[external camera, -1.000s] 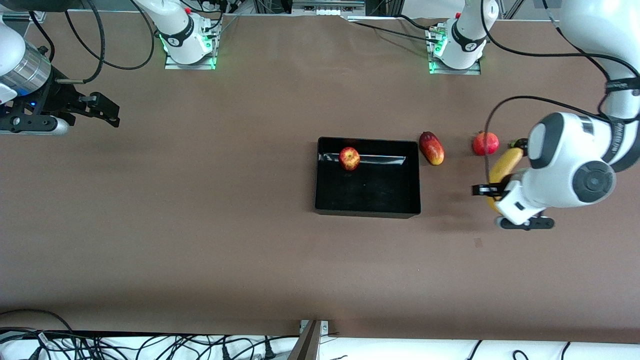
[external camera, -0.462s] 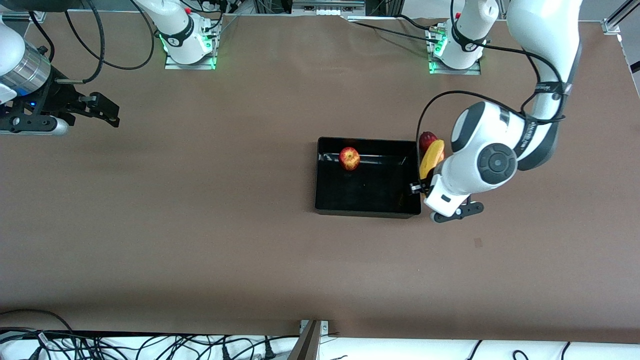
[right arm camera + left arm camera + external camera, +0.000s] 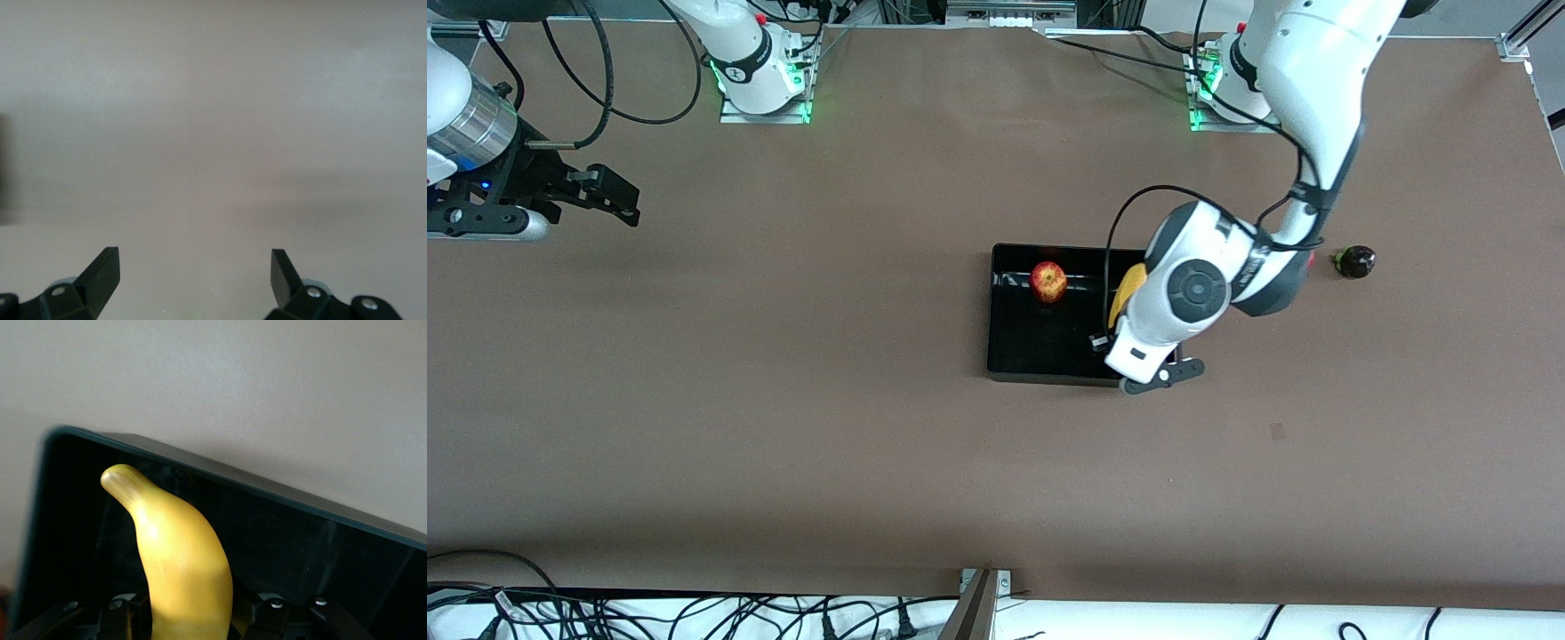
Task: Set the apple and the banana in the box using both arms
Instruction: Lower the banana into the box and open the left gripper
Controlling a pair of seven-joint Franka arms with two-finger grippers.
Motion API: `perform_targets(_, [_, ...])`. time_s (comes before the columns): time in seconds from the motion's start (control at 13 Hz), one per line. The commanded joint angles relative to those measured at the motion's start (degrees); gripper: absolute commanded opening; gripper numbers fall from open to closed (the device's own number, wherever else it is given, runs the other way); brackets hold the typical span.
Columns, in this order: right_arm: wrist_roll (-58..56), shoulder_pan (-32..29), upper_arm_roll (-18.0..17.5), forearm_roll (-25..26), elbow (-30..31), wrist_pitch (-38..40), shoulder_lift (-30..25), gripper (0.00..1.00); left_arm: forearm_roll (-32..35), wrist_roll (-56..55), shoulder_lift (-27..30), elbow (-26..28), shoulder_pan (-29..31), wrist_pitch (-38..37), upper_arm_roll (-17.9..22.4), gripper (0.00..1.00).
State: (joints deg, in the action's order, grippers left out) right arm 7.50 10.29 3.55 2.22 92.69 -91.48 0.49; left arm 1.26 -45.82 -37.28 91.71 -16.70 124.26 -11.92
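Note:
The black box (image 3: 1049, 347) lies on the brown table. The apple (image 3: 1048, 281) sits inside it, close to the wall farthest from the front camera. My left gripper (image 3: 1107, 336) is shut on the yellow banana (image 3: 1126, 292) and holds it over the box's end toward the left arm. In the left wrist view the banana (image 3: 180, 560) sticks out between the jaws of my left gripper (image 3: 193, 617), above the box's rim (image 3: 267, 490). My right gripper (image 3: 609, 191) waits, open and empty, at the right arm's end of the table; its wrist view shows my right gripper (image 3: 193, 267) over bare table.
A small dark round fruit (image 3: 1354, 261) lies toward the left arm's end of the table. A sliver of a red fruit (image 3: 1311, 259) shows beside the left arm. The arm hides the table right beside the box. Cables hang along the table's front edge.
My left arm has carried the banana from the left arm's end of the table to over the box. The right arm and the apple have not moved.

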Motion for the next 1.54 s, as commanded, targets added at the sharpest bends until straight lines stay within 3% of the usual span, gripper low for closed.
perform_targets(0.0, [-0.8, -0.7, -0.3, -1.2, -0.8, 0.3, 0.3, 1.0, 4.7, -4.5, -1.9, 1.4, -0.7, 4.6, -0.2, 0.0])
perform_targets(0.46, [-0.8, -0.7, -0.3, -1.2, -0.8, 0.4, 0.3, 1.0, 12.8, -10.4, -4.6, 7.7, -0.9, 13.7, -0.5, 0.0])
perform_targets(0.54, [-0.8, -0.7, -0.3, -1.2, -0.8, 0.4, 0.3, 1.0, 13.1, -10.4, -4.8, 8.2, -0.9, 13.8, -0.5, 0.1])
perform_targets(0.62, [-0.8, -0.7, -0.3, -1.2, -0.8, 0.4, 0.3, 1.0, 13.4, -10.4, -5.2, 8.2, -0.9, 13.8, -0.5, 0.72])
perform_targets(0.69, [-0.8, -0.7, -0.3, -1.2, -0.8, 0.4, 0.3, 1.0, 13.7, -10.4, -5.1, 8.2, -0.9, 13.6, -0.6, 1.0])
perform_targets(0.85, [-0.8, -0.7, -0.3, -1.2, -0.8, 0.4, 0.3, 1.0, 13.6, -10.6, -4.0, 8.1, -0.7, 11.1, -0.6, 1.0])
perform_targets(1.15, [-0.8, -0.7, -0.3, -1.2, -0.8, 0.4, 0.3, 1.0, 9.8, -9.4, 6.2, 6.7, 1.0, -4.8, -1.7, 1.0])
perform_targets(1.46, [-0.8, -0.7, -0.3, -1.2, -0.8, 0.3, 0.3, 1.0, 3.9, 5.2, 16.0, 5.5, 5.7, -18.6, -1.0, 1.0])
